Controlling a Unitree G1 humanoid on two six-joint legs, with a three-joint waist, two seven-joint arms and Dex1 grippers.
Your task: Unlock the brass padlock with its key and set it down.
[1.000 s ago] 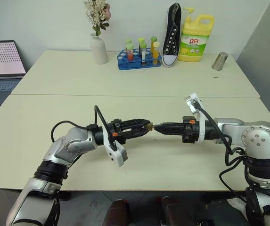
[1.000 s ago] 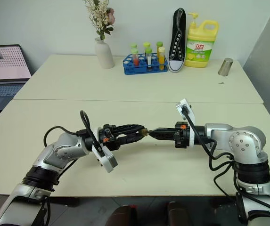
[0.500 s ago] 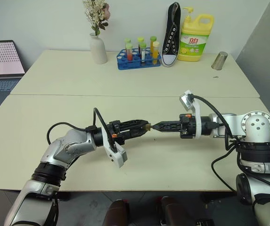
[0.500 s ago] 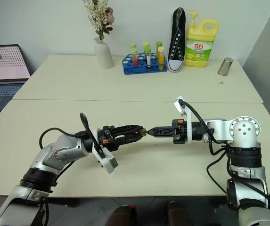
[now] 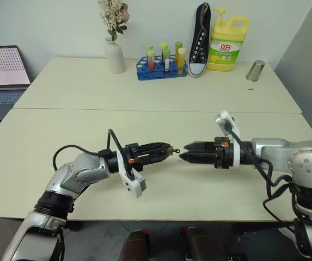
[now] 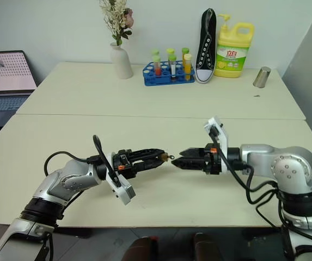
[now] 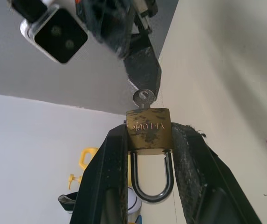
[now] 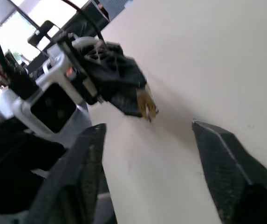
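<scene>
Beige table [image 5: 63, 141], brass padlock [image 7: 149, 133] stamped VELOCK – yellow bottle [image 5: 227, 43] reading 立白

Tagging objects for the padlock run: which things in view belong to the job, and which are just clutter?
Job:
- small brass padlock with silver shackle, clamped in left gripper
- small silver key standing in the padlock's keyhole
- right gripper, open beside the key

Clutter:
- white vase of dried flowers
- blue test-tube rack
- black sneaker
- yellow detergent bottle
- metal cup
- laptop

Right gripper [image 5: 187, 153] now open, off the key [image 7: 143, 98], slightly withdrawn.
</scene>
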